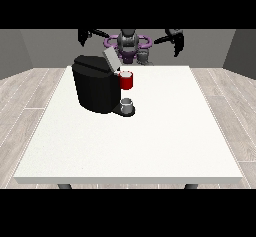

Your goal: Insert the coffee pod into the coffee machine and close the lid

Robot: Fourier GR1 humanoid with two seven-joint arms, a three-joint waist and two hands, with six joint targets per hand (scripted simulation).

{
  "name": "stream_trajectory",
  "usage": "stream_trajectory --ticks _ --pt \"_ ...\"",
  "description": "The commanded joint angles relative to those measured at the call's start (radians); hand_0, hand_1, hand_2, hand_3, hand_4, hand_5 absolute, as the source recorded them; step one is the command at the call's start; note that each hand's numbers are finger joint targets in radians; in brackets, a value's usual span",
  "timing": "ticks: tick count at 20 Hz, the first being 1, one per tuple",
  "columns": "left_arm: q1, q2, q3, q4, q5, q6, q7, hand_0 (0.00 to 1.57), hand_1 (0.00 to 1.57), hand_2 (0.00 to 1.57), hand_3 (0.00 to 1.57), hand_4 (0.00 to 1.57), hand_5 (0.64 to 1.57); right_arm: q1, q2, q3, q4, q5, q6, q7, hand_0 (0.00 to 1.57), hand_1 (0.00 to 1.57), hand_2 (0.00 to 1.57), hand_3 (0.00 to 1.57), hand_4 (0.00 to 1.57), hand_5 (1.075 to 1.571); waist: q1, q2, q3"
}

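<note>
In the front view, a large white rectangular bench (150, 146) filled the middle of the frame, with the small grey and purple robot (129, 43) behind its far edge at the top centre. Both arms were raised and spread wide to the sides, well above the bench and clear of everything on it.

The robot hand at the view's left (84, 37) sat at the upper left, its black fingers hanging downward and seemingly holding nothing. The robot hand at the view's right (176, 42) sat at the upper right, fingers likewise pointing down, with nothing in it. How far the fingers of either hand were curled could not be told at this scale.

A bulky black box-shaped coffee machine (95, 88) stood on the bench in the upper left part of the surface. Its pale grey lid (111, 60) was tilted up and open at the machine's top right. A red thing at the machine (126, 80) sat at its front, just to the right of the body. Below that, on the machine's dark base, rested a small grey thing (127, 104), a cup-like shape; whether it was the coffee pod could not be told.
</note>
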Motion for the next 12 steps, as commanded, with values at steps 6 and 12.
stream_trajectory --ticks 6,12 --pt "0.111 -0.03 -0.13 -0.183 0.141 -0.037 0.084 0.0 0.0 0.0 0.0 0.38 1.571 -0.126 -0.1 -0.08 0.03 -0.031 0.045 0.06 0.0 0.0 0.0 0.0 0.0 1.571 0.091 0.022 0.0008" --pt "0.111 -0.03 -0.116 -0.314 0.14 -0.01 0.094 0.0 0.0 0.0 0.0 0.38 1.571 -0.244 -0.093 -0.099 0.051 -0.079 0.054 0.123 0.0 0.0 0.0 0.0 0.0 1.571 0.082 0.156 0.0005"
